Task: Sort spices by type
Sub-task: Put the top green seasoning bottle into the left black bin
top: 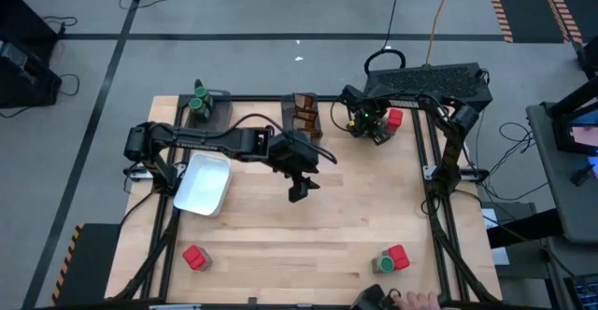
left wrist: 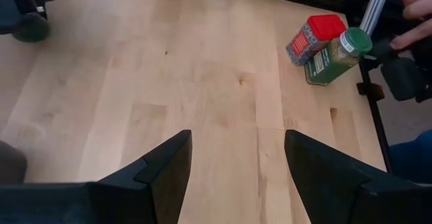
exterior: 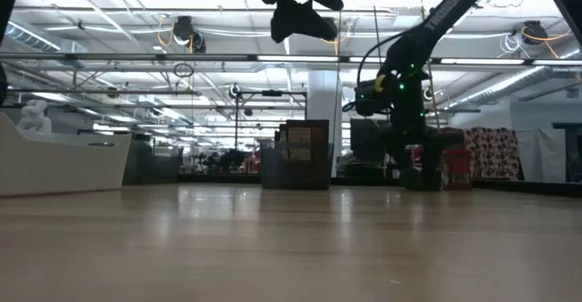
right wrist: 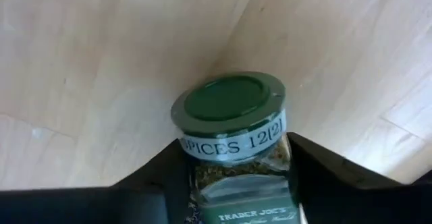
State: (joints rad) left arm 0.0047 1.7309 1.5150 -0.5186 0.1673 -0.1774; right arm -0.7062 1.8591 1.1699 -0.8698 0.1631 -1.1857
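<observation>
Right gripper [top: 377, 129] at tabletop's 1 o'clock, fingers flanking green-lidded jar [right wrist: 233, 126]; contact unclear. Risk: off-centre squeeze tips or slips it. Left gripper [left wrist: 236, 177] mid-table, fingers spread, empty.

The round green-lidded glass spice jar [right wrist: 233, 140] is running off the right wrist picture's edge, its label cut short; a person's hand [top: 422, 301] is showing only partly at the table's near edge.
</observation>
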